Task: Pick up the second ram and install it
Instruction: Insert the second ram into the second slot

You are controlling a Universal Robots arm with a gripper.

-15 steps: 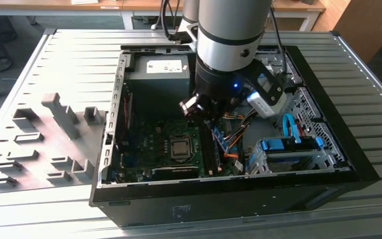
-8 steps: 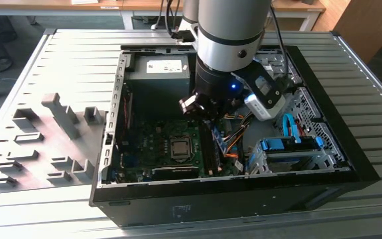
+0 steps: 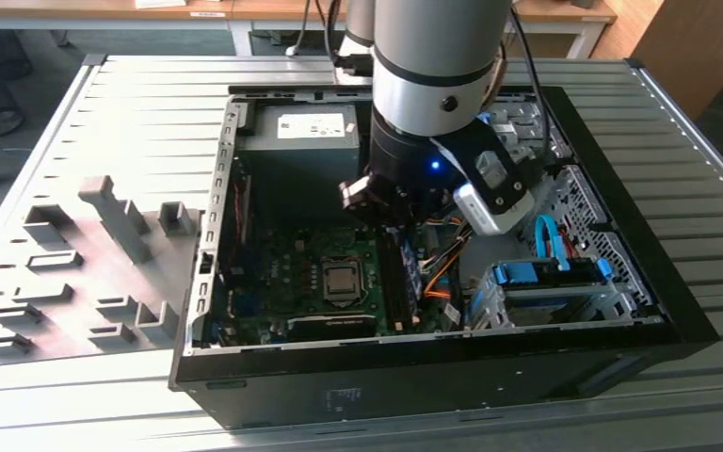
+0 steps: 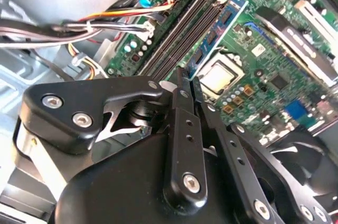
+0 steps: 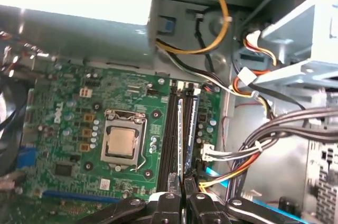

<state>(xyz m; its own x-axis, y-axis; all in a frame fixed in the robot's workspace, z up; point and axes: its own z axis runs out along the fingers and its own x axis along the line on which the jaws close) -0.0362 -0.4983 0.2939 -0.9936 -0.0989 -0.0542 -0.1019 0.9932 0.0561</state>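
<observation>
The second ram (image 5: 181, 129) stands on edge in a black slot of the motherboard, beside another blue board (image 5: 193, 123). In the second wrist view a long blue board with black chips (image 4: 214, 34) runs along the slots. My gripper (image 5: 182, 183) is shut, its black fingers (image 4: 182, 123) pressed together. The tips sit right at one end of the ram's top edge. I cannot tell whether they touch it. In the exterior view my gripper (image 3: 391, 224) reaches down into the open computer case (image 3: 613, 235), over the end of the slots (image 3: 399, 278) nearer the power supply.
The processor socket (image 5: 122, 142) lies beside the slots. Bundles of coloured cables (image 5: 264, 150) run close on the other side. A power supply (image 3: 305, 127) and a blue drive cage (image 3: 544, 278) crowd the case. Grey fixture blocks (image 3: 98, 245) stand on the table at the exterior view's left.
</observation>
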